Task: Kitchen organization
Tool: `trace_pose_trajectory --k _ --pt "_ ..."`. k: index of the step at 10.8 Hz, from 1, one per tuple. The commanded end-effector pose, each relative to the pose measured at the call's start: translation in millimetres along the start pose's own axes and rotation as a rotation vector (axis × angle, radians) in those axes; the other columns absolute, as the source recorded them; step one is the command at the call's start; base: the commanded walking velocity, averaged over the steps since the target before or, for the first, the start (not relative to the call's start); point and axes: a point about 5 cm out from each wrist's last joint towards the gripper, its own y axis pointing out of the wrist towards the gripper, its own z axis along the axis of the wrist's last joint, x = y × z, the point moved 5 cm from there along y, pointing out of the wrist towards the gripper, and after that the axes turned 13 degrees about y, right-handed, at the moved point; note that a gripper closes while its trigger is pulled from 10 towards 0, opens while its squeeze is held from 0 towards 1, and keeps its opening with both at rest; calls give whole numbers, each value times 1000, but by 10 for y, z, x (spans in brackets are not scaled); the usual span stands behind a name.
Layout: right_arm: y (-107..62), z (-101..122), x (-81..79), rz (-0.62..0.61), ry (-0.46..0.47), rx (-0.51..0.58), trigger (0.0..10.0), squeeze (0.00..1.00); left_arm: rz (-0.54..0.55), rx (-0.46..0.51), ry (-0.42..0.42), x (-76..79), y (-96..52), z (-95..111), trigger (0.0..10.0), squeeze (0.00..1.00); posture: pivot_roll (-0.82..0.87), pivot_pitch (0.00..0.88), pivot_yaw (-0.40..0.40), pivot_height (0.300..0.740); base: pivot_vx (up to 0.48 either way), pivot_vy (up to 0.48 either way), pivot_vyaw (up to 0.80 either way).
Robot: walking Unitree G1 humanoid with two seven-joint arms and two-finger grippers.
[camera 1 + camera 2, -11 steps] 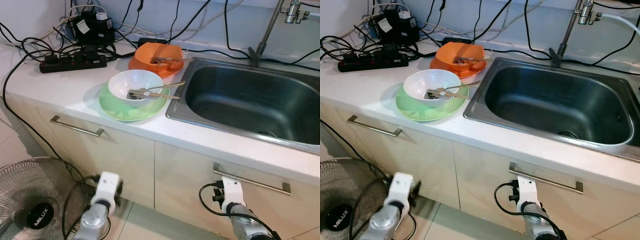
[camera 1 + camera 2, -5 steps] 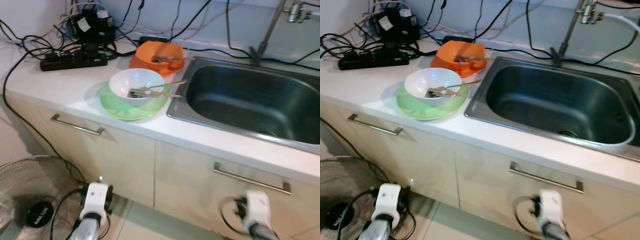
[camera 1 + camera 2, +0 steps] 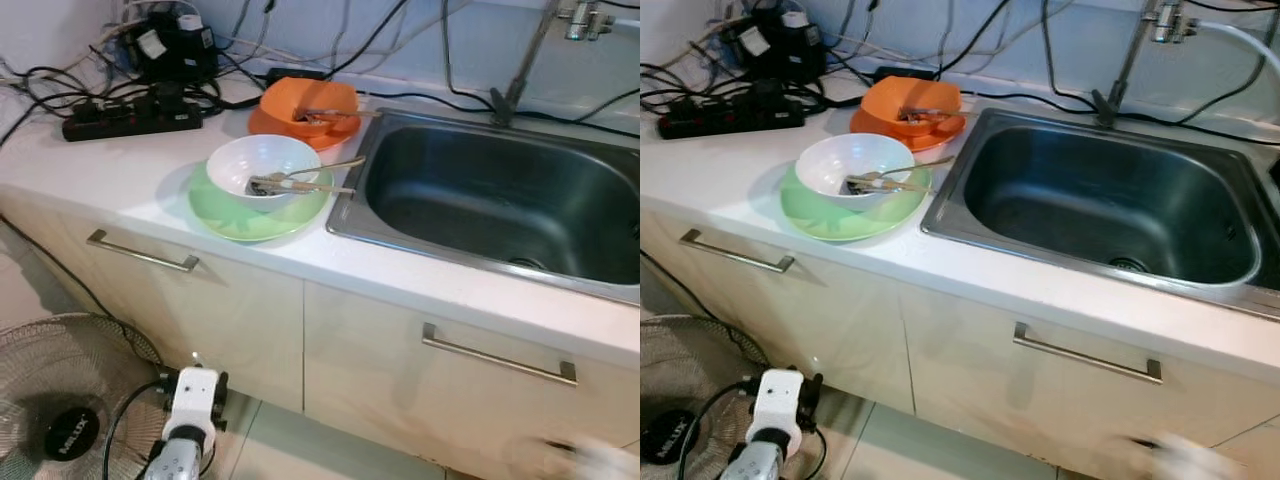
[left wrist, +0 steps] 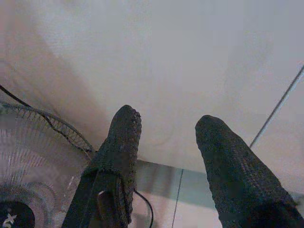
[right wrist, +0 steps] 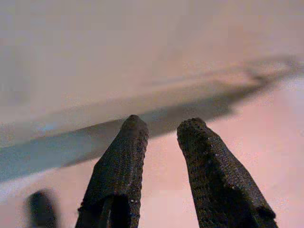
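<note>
**Dirty dishes wait by the sink; both arms hang low**

The white bowl (image 3: pixel 263 166) sits on the green plate (image 3: pixel 258 203) near the front edge of the desk (image 3: pixel 120 165), just beside the left rim of the sink (image 3: pixel 500 200). 2 pieces of cutlery (image 3: pixel 305 180) lie across the bowl, their handles reaching out toward the sink rim. Behind them, toward the back edge, the orange bowl (image 3: pixel 305 107) rests on an orange plate with more cutlery inside. The sink basin looks empty, and the tap (image 3: pixel 520 55) rises at its back rim.

At the back left corner of the desk lie a power strip (image 3: pixel 125 118) and a tangle of cables (image 3: pixel 60 85). A floor fan (image 3: pixel 60 410) stands on the floor in front of the left cabinet.

The left gripper (image 4: pixel 166 137) hangs low before the cabinet front, fingers spread with nothing between them. The right gripper (image 5: pixel 159 133) points at the base of the cabinet, fingers slightly apart and empty; in the head views that arm is a blur at the bottom right.

Risks, as I judge them: lifting the white bowl could tip the loose cutlery out; water near the power strip is a hazard; a rising left arm could catch the fan or its cord.
</note>
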Motion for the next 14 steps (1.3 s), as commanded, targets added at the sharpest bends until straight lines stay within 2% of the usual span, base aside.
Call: trace_pose_trajectory --k 1,2,3,4,7,8,9,10,11,12,13,14 --pt "-1 -19 131 -71 45 -11 10000 0 5 -19 -7 8 3 -24 10000 0 111 51 -19 740 0 0 0" --pt "15 162 459 -218 70 48 10000 0 1 -24 -7 11 19 -24 10000 0 109 48 -19 740 0 0 0" --pt "13 318 635 -314 100 102 10000 0 -1 -29 -6 7 28 -30 10000 0 105 45 -14 740 0 0 0" --pt "8 394 695 -354 116 130 10000 0 -2 -30 -5 5 31 -33 10000 0 107 43 -12 740 0 0 0" --pt "-177 1146 1167 -716 167 411 10000 0 -7 -24 10 -31 69 -4 10000 0 112 33 2 740 0 0 0" --pt "-228 1304 1222 -762 170 470 10000 0 -6 -22 10 -37 76 4 10000 0 111 30 4 740 0 0 0" --pt "-257 1395 1237 -783 168 502 10000 0 -6 -21 10 -39 79 7 10000 0 112 30 6 740 0 0 0" --pt "-365 1704 1245 -830 183 618 10000 0 -7 -17 12 -44 88 20 10000 0 111 26 10 740 0 0 0" --pt "-547 2216 1120 -817 205 811 10000 0 -7 -5 16 -52 109 56 10000 0 109 22 13 740 0 0 0" --pt "-630 2476 918 -738 228 907 10000 0 -6 7 19 -58 123 89 10000 0 109 21 14 740 0 0 0" --pt "-686 2704 568 -581 258 982 10000 0 -4 33 32 -65 140 150 10000 0 110 19 14 740 0 0 0" --pt "-711 2791 392 -502 264 1011 10000 0 -3 44 37 -69 150 179 10000 0 115 20 11 740 0 0 0"
